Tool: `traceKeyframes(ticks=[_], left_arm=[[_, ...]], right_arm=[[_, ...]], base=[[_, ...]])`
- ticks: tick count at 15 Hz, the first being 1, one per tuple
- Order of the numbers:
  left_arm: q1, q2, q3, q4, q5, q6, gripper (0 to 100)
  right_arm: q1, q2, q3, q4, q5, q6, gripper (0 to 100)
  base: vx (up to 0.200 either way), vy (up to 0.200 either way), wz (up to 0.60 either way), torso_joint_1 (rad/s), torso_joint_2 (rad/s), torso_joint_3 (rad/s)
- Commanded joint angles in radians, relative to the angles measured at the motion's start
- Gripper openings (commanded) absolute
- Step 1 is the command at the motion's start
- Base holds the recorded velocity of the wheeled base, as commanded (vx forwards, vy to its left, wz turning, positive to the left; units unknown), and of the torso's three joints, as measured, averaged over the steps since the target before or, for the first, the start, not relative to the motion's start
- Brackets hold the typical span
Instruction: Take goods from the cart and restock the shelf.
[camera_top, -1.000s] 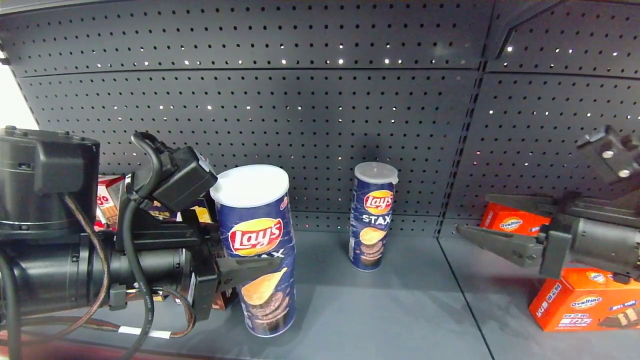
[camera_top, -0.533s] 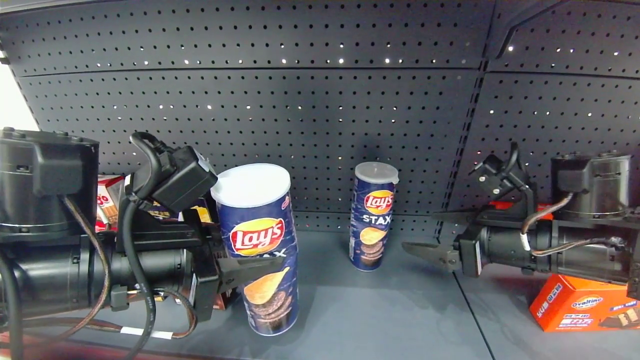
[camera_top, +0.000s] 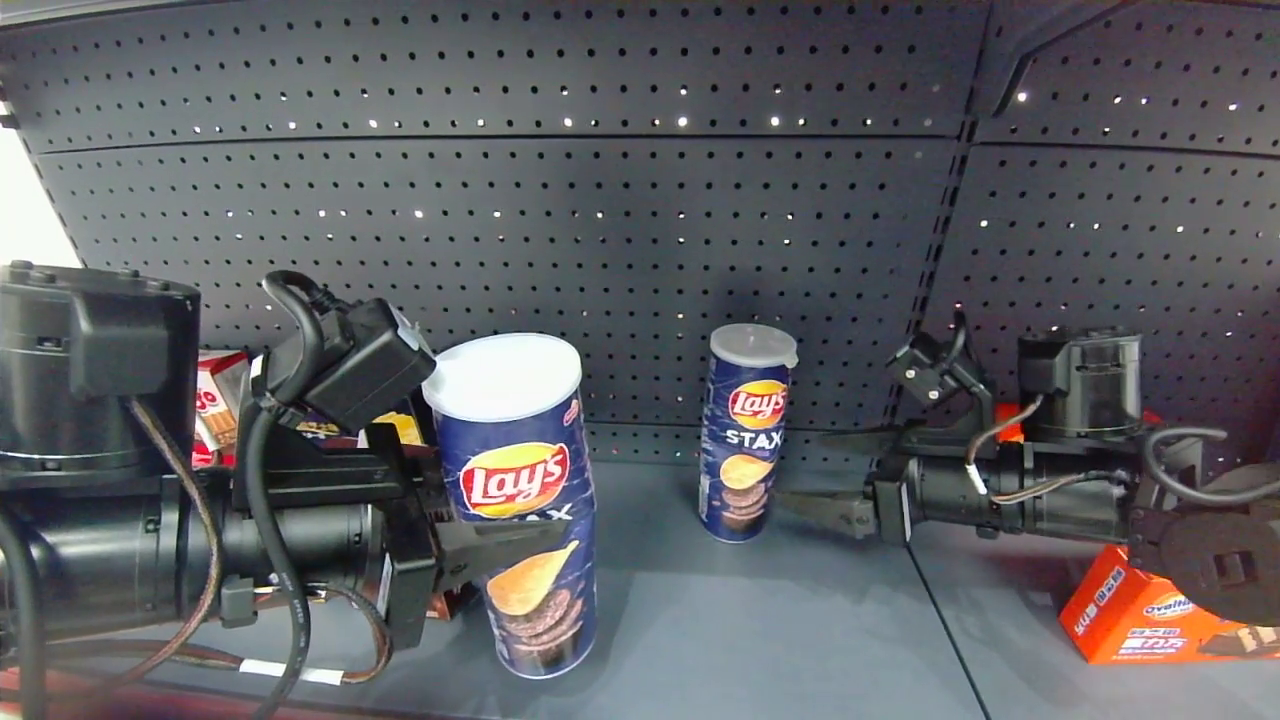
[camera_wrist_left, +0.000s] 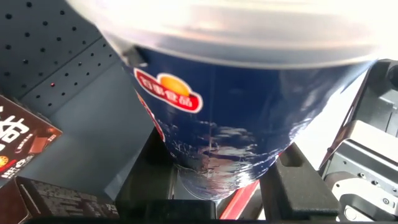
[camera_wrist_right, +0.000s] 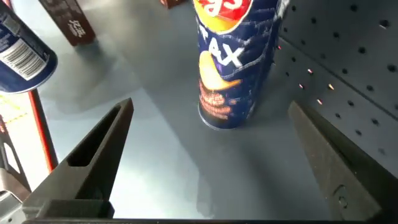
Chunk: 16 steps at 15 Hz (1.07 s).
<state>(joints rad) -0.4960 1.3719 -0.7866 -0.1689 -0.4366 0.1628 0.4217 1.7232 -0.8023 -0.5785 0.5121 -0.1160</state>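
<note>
Where the left jaws meet it, the near chip can (camera_top: 520, 500) stands upright at the front of the shelf (camera_top: 760, 620). Its long axis is vertical, with the white lid up and the printed face toward the head camera. The left jaws are clamped on its lower body, one across the front and the other behind. Whether its base touches the shelf cannot be determined.

The far chip can (camera_top: 748, 430) stands upright farther back, close to the pegboard panel (camera_top: 600, 230), lid up and axis vertical. The right jaws are apart, pointing at its lower half from its right, just beside it and not touching.

The left wrist view adds a look down over the lid rim of the near chip can (camera_wrist_left: 217, 124), its blue wall narrowing between the jaws, with a brown box (camera_wrist_left: 25, 149) on the shelf beside it.

The right wrist view adds the far chip can (camera_wrist_right: 233, 68) with its base flat on the shelf, ahead of the gap between the spread jaws.

The head view adds an orange box (camera_top: 1140, 615) on the right shelf section, under the right arm.
</note>
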Motion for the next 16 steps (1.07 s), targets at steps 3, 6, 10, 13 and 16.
traceKeyframes(ticks=[3, 6, 10, 13, 16], left_arm=[[-0.004, -0.001, 0.006, 0.002, -0.001, 0.001, 0], [-0.015, -0.001, 0.004, 0.002, -0.001, 0.001, 0], [-0.015, -0.001, 0.021, 0.000, -0.001, 0.001, 0], [-0.013, -0.002, 0.033, 0.000, -0.001, 0.001, 0], [-0.009, -0.002, 0.035, 0.000, -0.001, 0.001, 0]], right_arm=[[-0.031, 0.078, -0.026, -0.043, 0.055, -0.002, 100], [-0.066, 0.124, -0.051, -0.086, 0.147, -0.014, 100], [-0.073, 0.171, -0.098, -0.104, 0.203, -0.030, 100], [-0.095, 0.203, -0.112, -0.136, 0.279, -0.044, 100], [-0.103, 0.220, -0.126, -0.156, 0.299, -0.045, 100]], base=[[0.000, 0.000, 0.00, 0.000, 0.00, 0.000], [0.000, 0.000, 0.00, 0.000, 0.00, 0.000], [0.000, 0.000, 0.00, 0.000, 0.00, 0.000], [0.000, 0.000, 0.00, 0.000, 0.00, 0.000], [0.000, 0.000, 0.00, 0.000, 0.00, 0.000]])
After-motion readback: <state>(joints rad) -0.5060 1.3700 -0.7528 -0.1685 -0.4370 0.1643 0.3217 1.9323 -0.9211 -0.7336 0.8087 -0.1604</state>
